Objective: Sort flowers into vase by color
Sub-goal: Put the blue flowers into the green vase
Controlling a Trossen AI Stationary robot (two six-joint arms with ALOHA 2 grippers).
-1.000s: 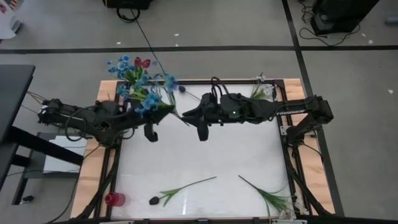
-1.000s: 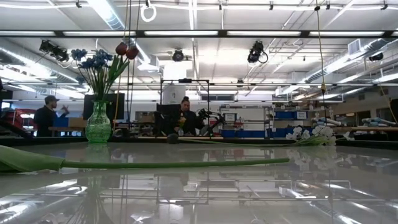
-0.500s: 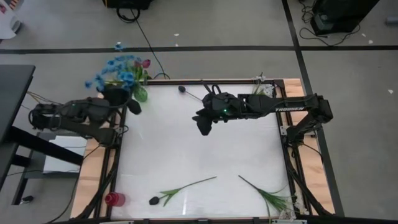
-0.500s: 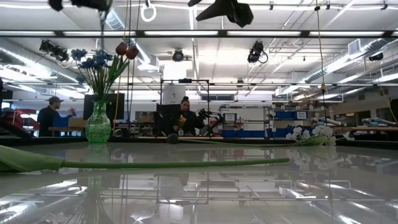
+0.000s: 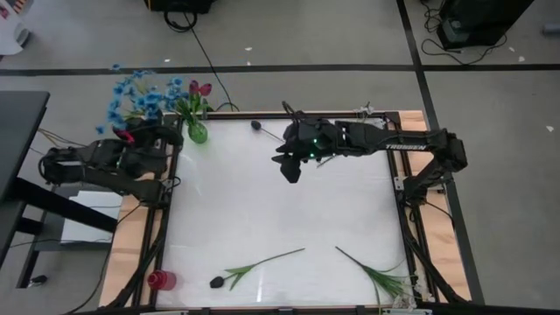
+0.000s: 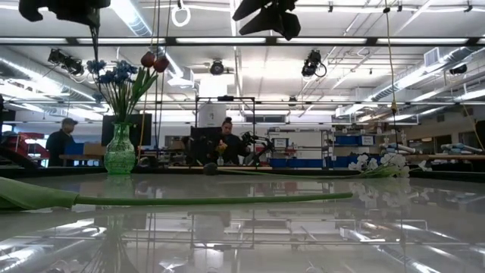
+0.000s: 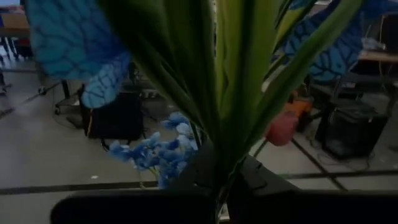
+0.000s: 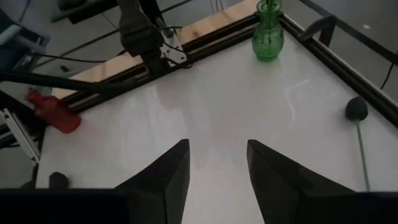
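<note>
Flowers lie scattered about the desk [image 5: 271,219], and several are hard to read. A blue bunch [image 5: 136,98] hangs past the far left corner, clamped by its stems in the left gripper [image 5: 140,138]; in the left wrist view the green stems [image 7: 230,93] fill the frame and hide the jaws' tips, so the grip shows only by the stems running down between the dark fingers. The green vase [image 5: 198,132] stands at that far left corner with a pink bloom [image 5: 199,88] in it; from above, its mouth is hidden under leaves. The right gripper [image 5: 290,171] hovers above the far middle of the desk, jaws apart and holding nothing, as its wrist view shows plainly. A dark-headed flower [image 5: 255,125] lies near the far edge, its stem partly covered by the right arm. Another dark one [image 5: 254,267] lies near the front edge, beside a leafy stem [image 5: 376,273] whose head is cut off at the frame's bottom. White flowers [image 5: 366,111] sit at the far right corner, mostly hidden by the arm. A red object [image 5: 160,280] rests at the front left corner; I cannot tell what it is.
</note>
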